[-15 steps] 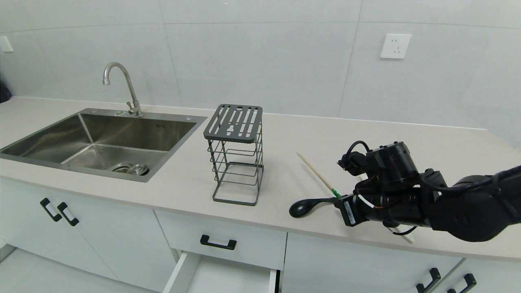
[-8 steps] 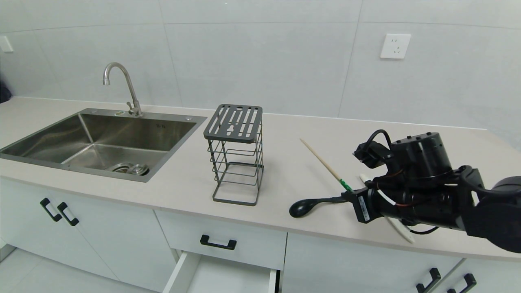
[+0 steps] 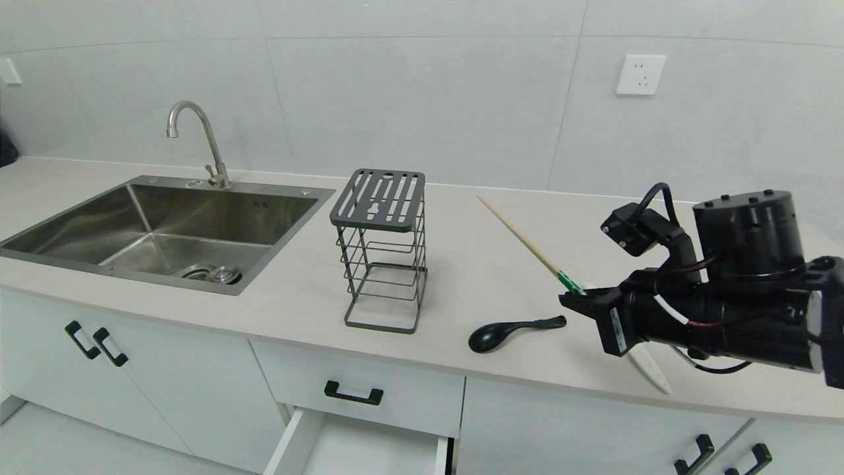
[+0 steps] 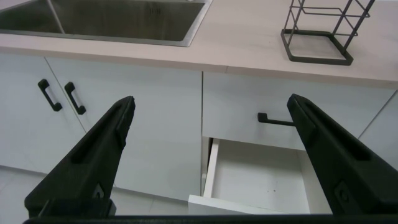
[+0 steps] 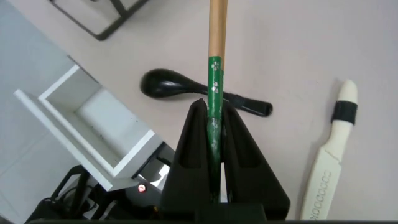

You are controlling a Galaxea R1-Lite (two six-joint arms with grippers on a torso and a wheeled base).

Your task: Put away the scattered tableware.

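Note:
My right gripper [image 3: 575, 298] [image 5: 214, 118] is shut on a wooden chopstick [image 3: 524, 243] [image 5: 216, 43] with a green band, held in the air above the right part of the counter [image 3: 475, 264]. The stick slants up and away toward the wall. A black spoon [image 3: 508, 332] [image 5: 180, 87] lies on the counter below the gripper, near the front edge. A cream-white utensil [image 3: 647, 371] [image 5: 328, 162] with a dark band lies beside it, partly behind the arm. My left gripper [image 4: 211, 155] hangs open in front of the cabinets, higher than the counter top.
A dark wire rack [image 3: 384, 251] with a slotted top stands mid-counter. The steel sink [image 3: 158, 227] and tap [image 3: 198, 142] are at the left. A white drawer [image 3: 359, 448] [image 5: 93, 124] below the counter is pulled out. A wall socket [image 3: 640, 74] sits above the right side.
My right gripper has risen off the counter with the chopstick and drawn back to the right. The black spoon stays where it lay.

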